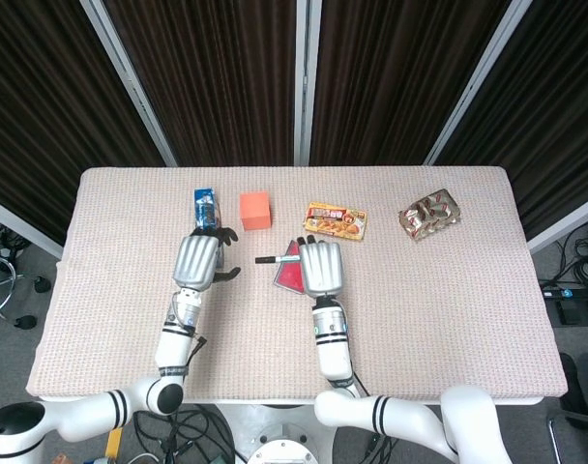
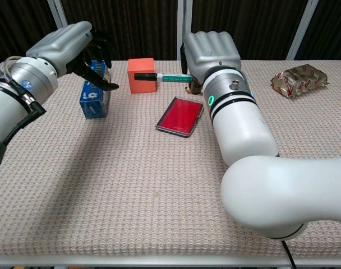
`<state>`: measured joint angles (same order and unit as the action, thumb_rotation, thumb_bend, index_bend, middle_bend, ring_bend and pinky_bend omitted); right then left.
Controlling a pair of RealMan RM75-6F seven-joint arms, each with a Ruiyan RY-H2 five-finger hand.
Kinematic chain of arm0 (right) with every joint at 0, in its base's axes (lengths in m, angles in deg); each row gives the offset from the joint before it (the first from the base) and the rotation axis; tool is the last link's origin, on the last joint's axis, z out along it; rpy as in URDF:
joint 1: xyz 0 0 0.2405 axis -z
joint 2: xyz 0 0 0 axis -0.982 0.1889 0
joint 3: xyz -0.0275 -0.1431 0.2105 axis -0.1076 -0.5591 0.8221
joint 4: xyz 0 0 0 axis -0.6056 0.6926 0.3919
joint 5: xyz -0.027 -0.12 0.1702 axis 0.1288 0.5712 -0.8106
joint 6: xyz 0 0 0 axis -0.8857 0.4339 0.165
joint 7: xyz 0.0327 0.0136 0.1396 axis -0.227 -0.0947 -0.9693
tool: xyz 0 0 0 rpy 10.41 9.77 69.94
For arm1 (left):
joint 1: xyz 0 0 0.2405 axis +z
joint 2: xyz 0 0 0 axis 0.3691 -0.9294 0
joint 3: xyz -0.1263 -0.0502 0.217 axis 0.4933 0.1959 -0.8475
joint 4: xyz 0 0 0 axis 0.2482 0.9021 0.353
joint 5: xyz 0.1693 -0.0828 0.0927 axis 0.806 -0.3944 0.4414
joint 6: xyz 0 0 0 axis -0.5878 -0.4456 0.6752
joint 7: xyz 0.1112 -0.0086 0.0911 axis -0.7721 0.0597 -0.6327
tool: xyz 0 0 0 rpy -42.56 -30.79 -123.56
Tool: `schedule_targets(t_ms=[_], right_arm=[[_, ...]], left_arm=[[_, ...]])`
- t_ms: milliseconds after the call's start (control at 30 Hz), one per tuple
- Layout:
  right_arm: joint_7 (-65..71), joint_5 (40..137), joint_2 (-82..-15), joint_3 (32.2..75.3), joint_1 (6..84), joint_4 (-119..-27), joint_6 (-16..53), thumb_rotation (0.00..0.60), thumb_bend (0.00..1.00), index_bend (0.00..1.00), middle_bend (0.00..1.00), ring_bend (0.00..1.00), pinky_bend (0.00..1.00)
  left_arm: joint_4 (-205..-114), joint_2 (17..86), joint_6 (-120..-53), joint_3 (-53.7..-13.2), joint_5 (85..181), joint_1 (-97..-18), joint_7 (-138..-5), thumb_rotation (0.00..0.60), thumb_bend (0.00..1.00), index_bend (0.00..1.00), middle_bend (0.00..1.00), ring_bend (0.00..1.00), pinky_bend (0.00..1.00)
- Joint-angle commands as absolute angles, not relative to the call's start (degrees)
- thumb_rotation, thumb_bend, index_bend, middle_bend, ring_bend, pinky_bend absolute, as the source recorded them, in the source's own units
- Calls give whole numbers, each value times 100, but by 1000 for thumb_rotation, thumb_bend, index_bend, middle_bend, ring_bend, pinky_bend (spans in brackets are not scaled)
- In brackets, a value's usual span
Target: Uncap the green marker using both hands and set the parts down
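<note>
Nearest the front edge of the table [image 1: 449, 338], the two forearms rise from the robot's body toward the middle. The right hand [image 1: 320, 268] has its fingers closed around the green marker [image 2: 171, 78], holding it lifted above the cloth and roughly level, its black cap [image 2: 144, 76] pointing toward the left hand [image 1: 200, 260]. The marker hangs over the red wallet [image 2: 181, 116], which lies flat near the table's centre. The left hand holds nothing; its fingers are spread and partly curled, thumb apart from the rest, near the cap but not touching it.

The step in hand looks to be bringing the left hand onto the cap. To do it well, the right hand should hold the barrel steady and level while the left closes thumb and fingers on the black cap alone, not on the green barrel. The pull should then run straight along the marker's axis, without bending. The grip on the barrel must be firm enough that the marker does not slide out with the cap.

Further back, toward the far edge, stand the blue box [image 2: 94, 88], partly behind the left hand, the orange cube [image 1: 254, 210], a snack packet [image 1: 336, 220], and a foil-wrapped packet [image 1: 429, 213] near the far right corner.
</note>
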<state>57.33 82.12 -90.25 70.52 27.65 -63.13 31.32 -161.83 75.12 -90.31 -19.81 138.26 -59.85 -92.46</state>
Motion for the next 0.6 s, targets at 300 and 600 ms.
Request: schedule_targets(t_ms=[300,600], right_arm=[[5728,8069,-9312,7298,2401,-5740,2906,600,304,665,621,668,831],[5635,8002,-9475,7349,2276,-5492,2804,600,304,666,620,668,831]], left_arm=[[-16511,7518,-8880,-2085,13485,-6118,-9531,600,195,460,504,415,430],[-16543,7502,-8795,-2099,13241,-6263,-9746,600,205,468,509,420,436]])
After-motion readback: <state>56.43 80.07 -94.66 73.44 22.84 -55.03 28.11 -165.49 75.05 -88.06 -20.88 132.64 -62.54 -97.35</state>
